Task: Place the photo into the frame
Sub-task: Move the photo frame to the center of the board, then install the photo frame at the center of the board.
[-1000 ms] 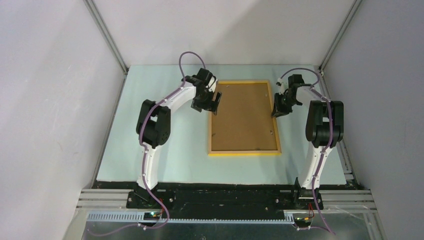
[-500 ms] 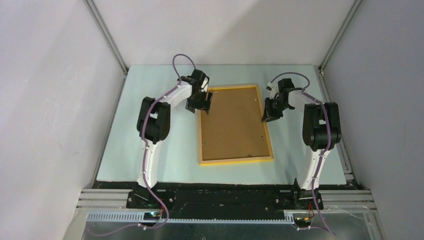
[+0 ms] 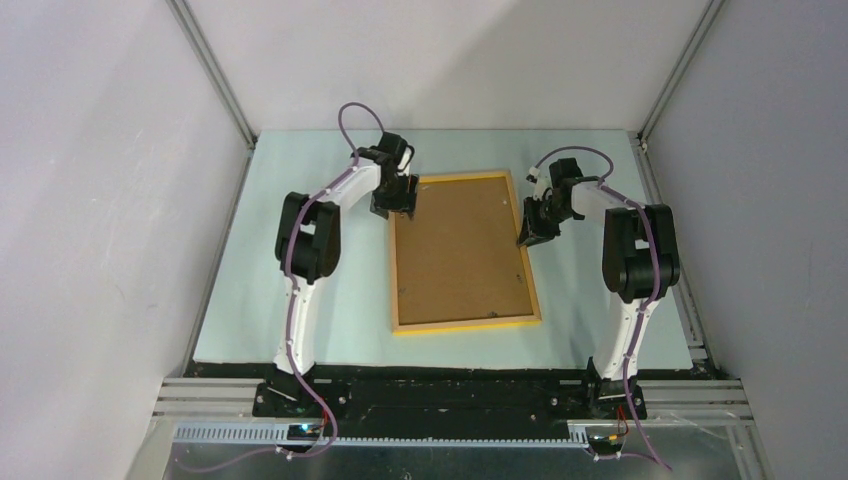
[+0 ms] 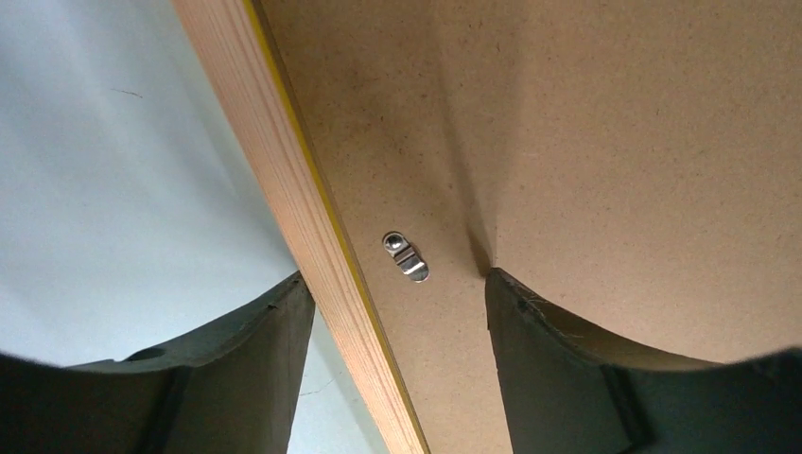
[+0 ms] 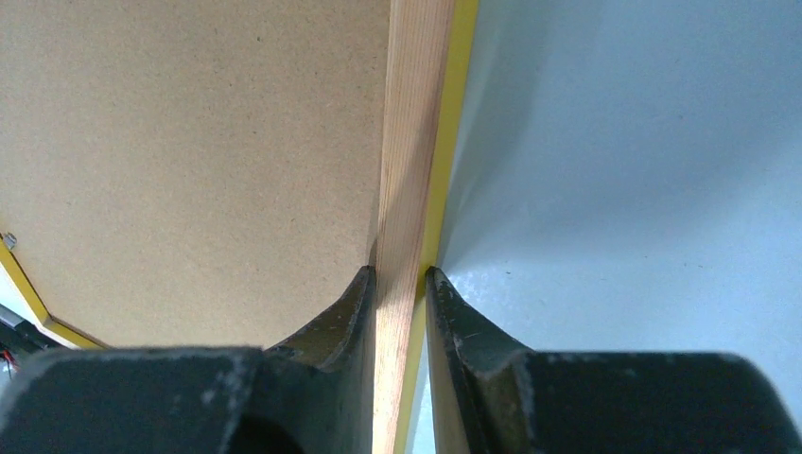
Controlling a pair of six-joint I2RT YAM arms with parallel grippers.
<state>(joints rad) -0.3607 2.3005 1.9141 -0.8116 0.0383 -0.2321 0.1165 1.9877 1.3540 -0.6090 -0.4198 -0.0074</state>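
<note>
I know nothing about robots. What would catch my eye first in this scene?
A big yellow-edged frame lies back up in the middle of the pale table, its brown backing board showing. The right claw pinches the frame's right rail, while the left claw straddles the left rail with jaws open, near a small metal clip.
</note>
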